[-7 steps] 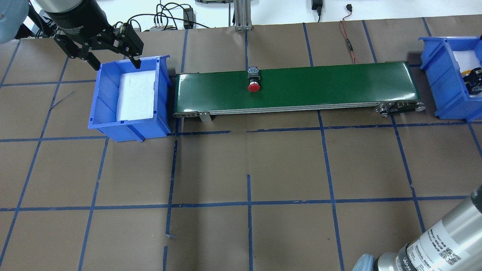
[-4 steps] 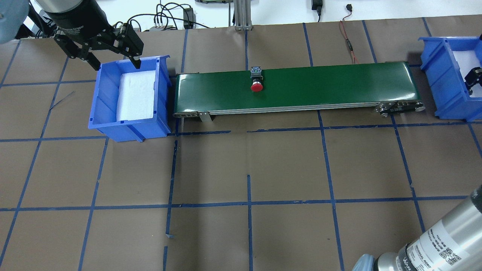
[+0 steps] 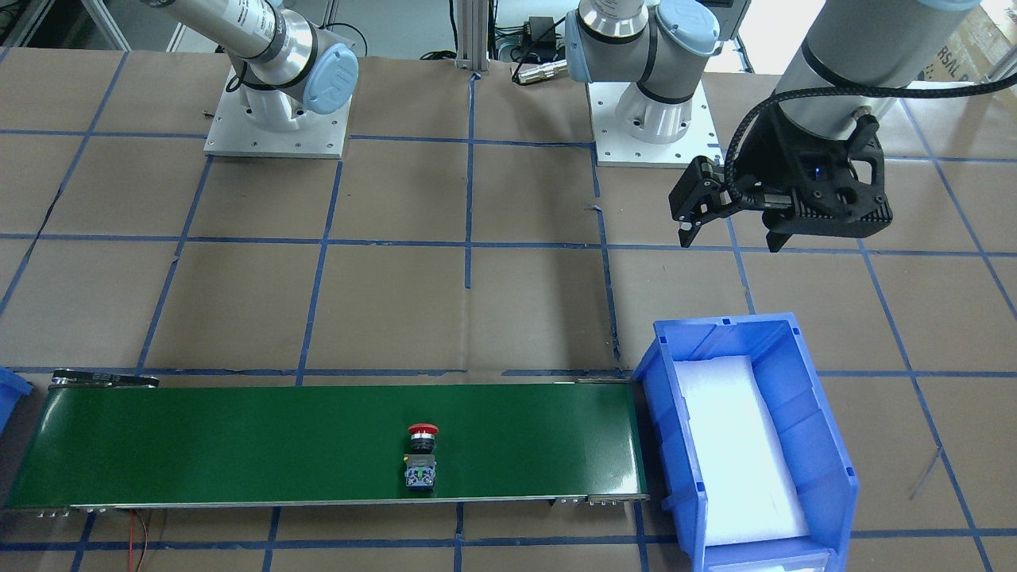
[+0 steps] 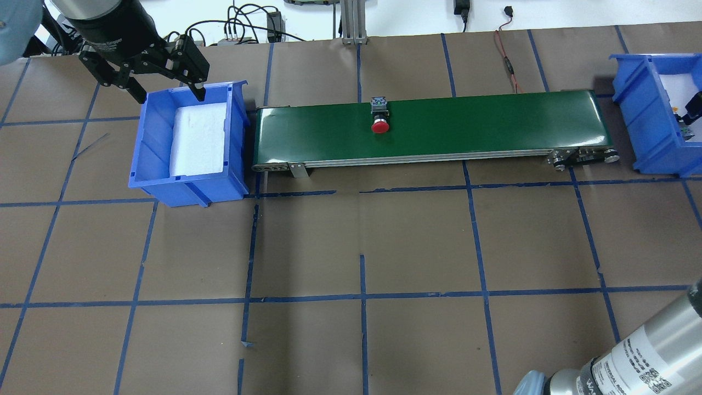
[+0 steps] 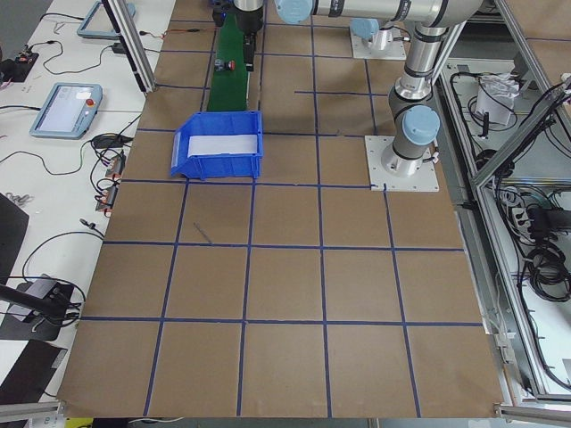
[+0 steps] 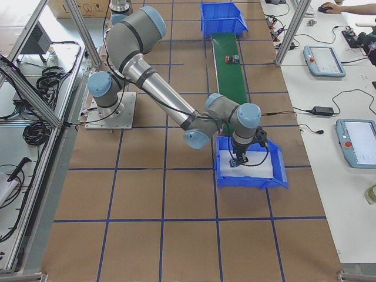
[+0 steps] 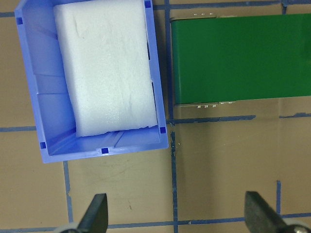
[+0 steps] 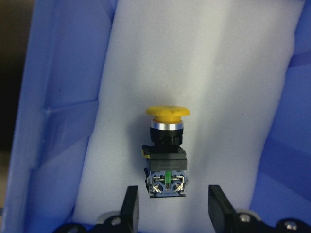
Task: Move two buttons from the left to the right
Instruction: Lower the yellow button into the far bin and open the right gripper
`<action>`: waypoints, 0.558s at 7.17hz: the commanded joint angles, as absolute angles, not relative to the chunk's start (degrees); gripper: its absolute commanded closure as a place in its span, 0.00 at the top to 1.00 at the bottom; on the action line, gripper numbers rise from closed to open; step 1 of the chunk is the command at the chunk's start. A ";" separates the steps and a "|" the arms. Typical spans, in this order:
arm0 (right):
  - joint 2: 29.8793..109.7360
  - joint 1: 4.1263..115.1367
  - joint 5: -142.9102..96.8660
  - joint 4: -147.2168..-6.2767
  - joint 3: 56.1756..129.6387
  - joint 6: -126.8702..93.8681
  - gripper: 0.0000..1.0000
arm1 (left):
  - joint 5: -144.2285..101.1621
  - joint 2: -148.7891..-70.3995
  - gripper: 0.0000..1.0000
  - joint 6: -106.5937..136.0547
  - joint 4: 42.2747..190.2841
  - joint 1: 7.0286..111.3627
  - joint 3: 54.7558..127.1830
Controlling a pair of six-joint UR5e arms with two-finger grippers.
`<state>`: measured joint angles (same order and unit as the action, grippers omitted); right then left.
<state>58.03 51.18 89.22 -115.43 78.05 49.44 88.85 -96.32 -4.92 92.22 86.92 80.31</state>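
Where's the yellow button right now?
Right wrist view: the yellow button lies on the white foam in the blue bin past the right end of the conveyor, its base between the fingers of the open right claw, untouched.

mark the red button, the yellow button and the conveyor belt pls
red button (image 4: 380, 127): overhead exterior view, on its red cap.
yellow button (image 8: 167, 113): right wrist view, on its yellow cap.
conveyor belt (image 4: 493, 120): overhead exterior view, on bare green belt surface.

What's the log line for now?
red button: on belt | yellow button: in right bin | left pincer: open | right pincer: open
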 commanded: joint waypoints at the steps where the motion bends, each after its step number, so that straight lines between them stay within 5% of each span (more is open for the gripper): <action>1: 64.83 51.50 89.21 -110.59 78.05 49.40 0.58 | 88.86 -96.33 1.00 -4.92 92.29 86.92 80.33; 4: 68.55 59.89 85.70 -109.68 77.96 47.82 0.58 | 88.95 -96.24 1.00 -5.01 92.20 86.92 80.42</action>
<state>67.74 55.09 86.89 -109.35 78.00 48.87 88.93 -96.20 -4.94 92.23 86.93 80.41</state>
